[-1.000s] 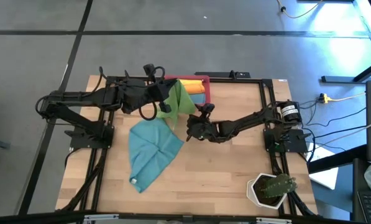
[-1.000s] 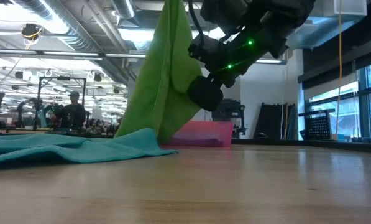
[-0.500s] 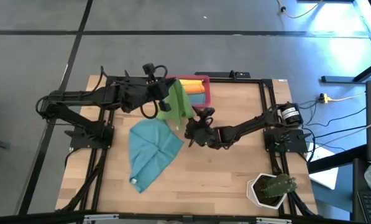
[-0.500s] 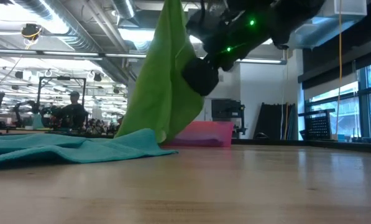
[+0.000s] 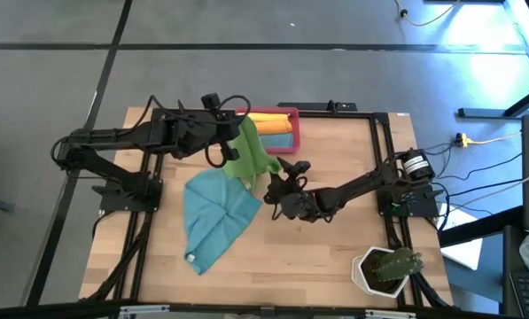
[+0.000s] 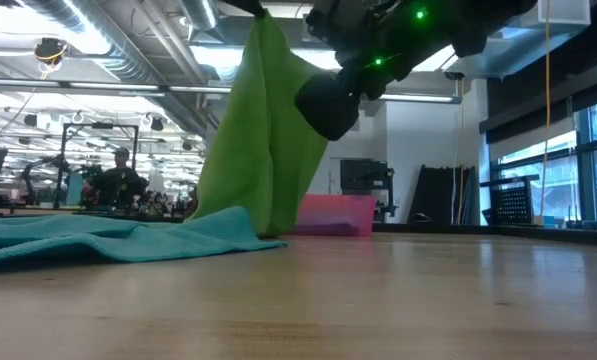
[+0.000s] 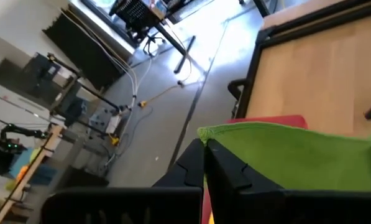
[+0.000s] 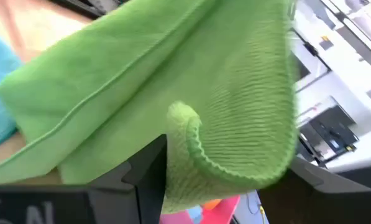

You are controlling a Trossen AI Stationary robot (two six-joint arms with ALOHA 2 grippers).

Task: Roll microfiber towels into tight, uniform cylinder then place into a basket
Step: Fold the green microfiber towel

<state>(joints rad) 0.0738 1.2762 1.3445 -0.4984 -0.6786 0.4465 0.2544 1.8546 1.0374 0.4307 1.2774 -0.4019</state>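
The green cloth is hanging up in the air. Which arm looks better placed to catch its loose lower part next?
Probably the right. The left gripper is shut on the green towel, holding its top edge up. The right gripper is beside the hanging cloth, and its own camera shows a fold between its fingers.

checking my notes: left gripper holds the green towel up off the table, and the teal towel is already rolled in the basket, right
One thing is off. The teal towel is not rolled in the basket; the high view shows it lying spread flat on the table. The left gripper does hold the green towel up.
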